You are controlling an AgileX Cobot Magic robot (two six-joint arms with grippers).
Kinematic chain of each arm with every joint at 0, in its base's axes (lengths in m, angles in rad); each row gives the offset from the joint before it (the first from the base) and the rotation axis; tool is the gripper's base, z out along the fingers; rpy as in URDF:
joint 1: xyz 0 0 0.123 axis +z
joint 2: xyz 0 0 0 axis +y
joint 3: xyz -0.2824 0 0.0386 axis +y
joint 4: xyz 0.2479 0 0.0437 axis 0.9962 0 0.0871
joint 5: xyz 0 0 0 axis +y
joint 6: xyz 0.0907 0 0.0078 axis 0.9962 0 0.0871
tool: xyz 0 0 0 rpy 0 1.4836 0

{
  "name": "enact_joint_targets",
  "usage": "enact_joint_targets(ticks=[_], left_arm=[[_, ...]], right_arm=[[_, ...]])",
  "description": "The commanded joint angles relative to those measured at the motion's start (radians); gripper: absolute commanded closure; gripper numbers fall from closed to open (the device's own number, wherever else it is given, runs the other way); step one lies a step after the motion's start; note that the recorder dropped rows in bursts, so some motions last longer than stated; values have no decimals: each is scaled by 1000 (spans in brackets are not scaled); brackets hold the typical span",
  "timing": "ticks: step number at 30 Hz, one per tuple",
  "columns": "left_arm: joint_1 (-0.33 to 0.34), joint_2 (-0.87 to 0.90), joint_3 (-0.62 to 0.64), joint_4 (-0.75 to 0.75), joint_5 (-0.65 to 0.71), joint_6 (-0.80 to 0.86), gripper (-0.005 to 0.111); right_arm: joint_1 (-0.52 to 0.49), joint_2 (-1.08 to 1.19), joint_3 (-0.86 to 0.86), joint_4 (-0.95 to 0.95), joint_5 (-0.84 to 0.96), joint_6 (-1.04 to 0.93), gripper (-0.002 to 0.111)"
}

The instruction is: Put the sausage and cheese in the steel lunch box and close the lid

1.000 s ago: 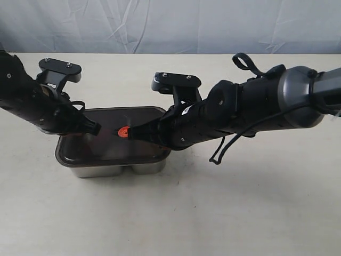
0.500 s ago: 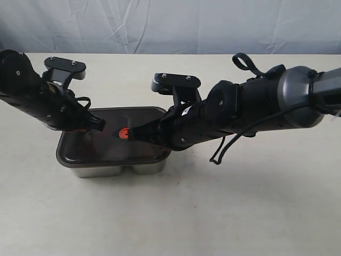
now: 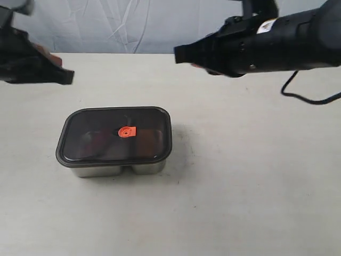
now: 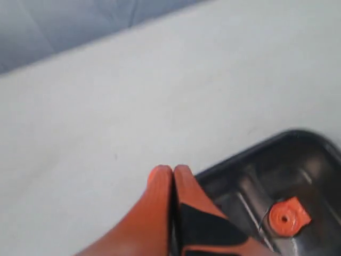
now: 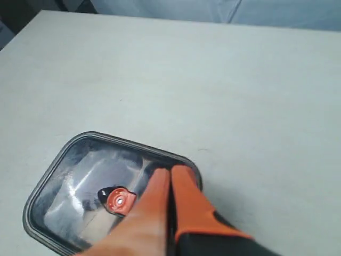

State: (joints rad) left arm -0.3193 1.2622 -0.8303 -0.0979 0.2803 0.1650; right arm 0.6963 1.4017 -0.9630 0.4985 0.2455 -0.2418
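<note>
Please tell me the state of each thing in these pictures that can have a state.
Dark smoky translucent rectangular lid: on the box, sitting flat, closed.
Shiny steel two-compartment lunch box: covered, standing on the table.
Left gripper: shut, empty, clear of the lid.
Right gripper: shut, empty, clear of the lid.

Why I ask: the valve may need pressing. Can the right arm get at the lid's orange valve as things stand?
Probably yes. The valve faces up, uncovered, on the lid; the right gripper hangs raised nearby, fingers shut, and the left gripper is well aside.
</note>
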Motion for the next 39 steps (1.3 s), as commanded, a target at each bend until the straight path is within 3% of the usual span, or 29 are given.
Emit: enact_joint_targets(ticks=[1, 6, 11, 15, 20, 30, 32, 35, 39], left_arm=[[0, -260, 55, 6, -35, -38, 106], [0, -527, 145, 3, 3, -60, 106], [0, -766, 223, 5, 120, -60, 106], [0, -903, 245, 11, 294, -80, 106], [0, -986, 245, 4, 436, -77, 106], [0, -1006, 245, 3, 438, -77, 106], [0, -1006, 245, 30, 438, -77, 106], [0, -1006, 245, 34, 438, -77, 106], [0, -1006, 245, 34, 438, -77, 106]], right_arm=[[-82, -106, 1, -237, 182, 141, 108], [-91, -196, 62, -519, 311, 387, 108], [-89, -320, 227, -498, 245, 406, 108], [-89, -406, 364, -406, 199, 418, 108], [-89, -432, 405, -308, 310, 418, 108], [-79, -505, 405, -314, 330, 418, 108], [-79, -560, 405, -417, 305, 418, 108], [-133, -649, 419, -547, 270, 416, 108], [-350, -765, 481, -545, 207, 416, 108]])
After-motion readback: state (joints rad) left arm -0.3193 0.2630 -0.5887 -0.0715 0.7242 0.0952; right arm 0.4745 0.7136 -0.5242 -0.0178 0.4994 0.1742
